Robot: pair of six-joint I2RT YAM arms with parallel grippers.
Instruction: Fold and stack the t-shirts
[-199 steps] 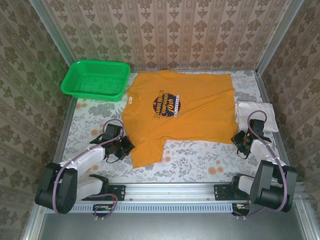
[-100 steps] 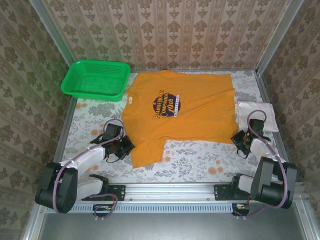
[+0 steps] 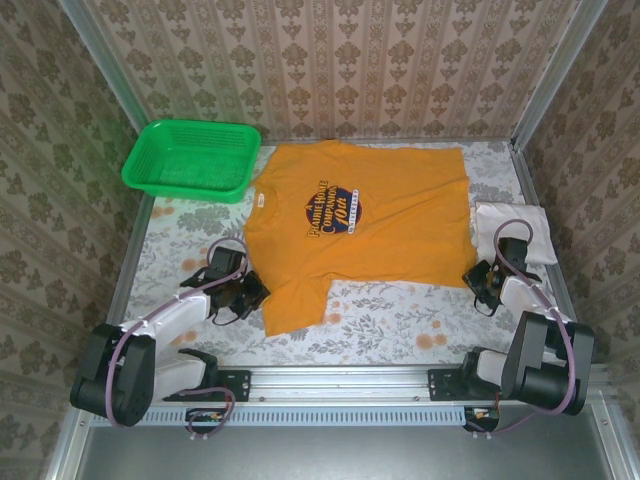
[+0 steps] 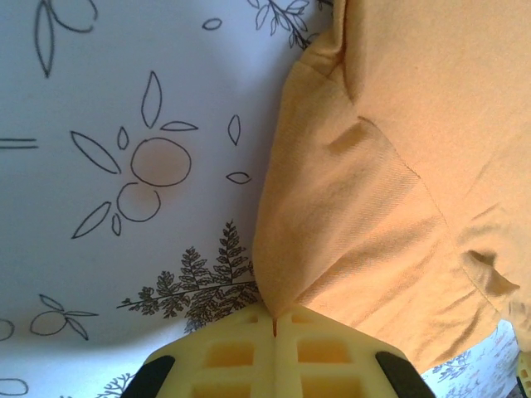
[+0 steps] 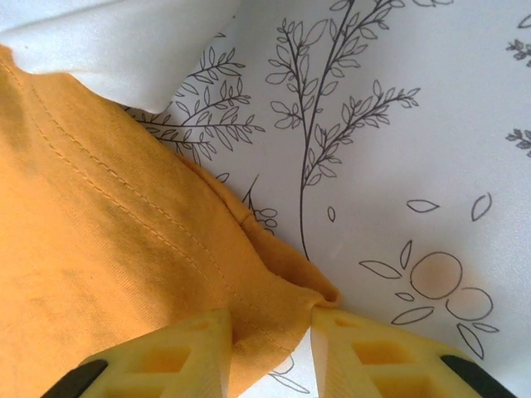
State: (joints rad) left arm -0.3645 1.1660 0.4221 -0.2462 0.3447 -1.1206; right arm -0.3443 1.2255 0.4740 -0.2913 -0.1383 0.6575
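The left gripper [image 4: 274, 319] is pinching shut on a sleeve edge of the mustard-orange t-shirt [image 3: 370, 220]; the shirt is lying spread flat just beside the green basket [image 3: 185, 190], collar end nearest it. The right gripper [image 5: 272, 322] is standing with its jaws apart around the hem corner on the side farthest from the basket; cloth is bunching in the gap but does not look clamped.

The likely trouble is coming from that uneven hold: if the left arm is lifting alone, the shirt may be dragging and twisting; the left pinch is sitting at the very edge, so it may be slipping free. The white t-shirt [image 3: 512, 228], well apart from the basket, is lying against that hem and risks being pulled along.

The basket is holding nothing.
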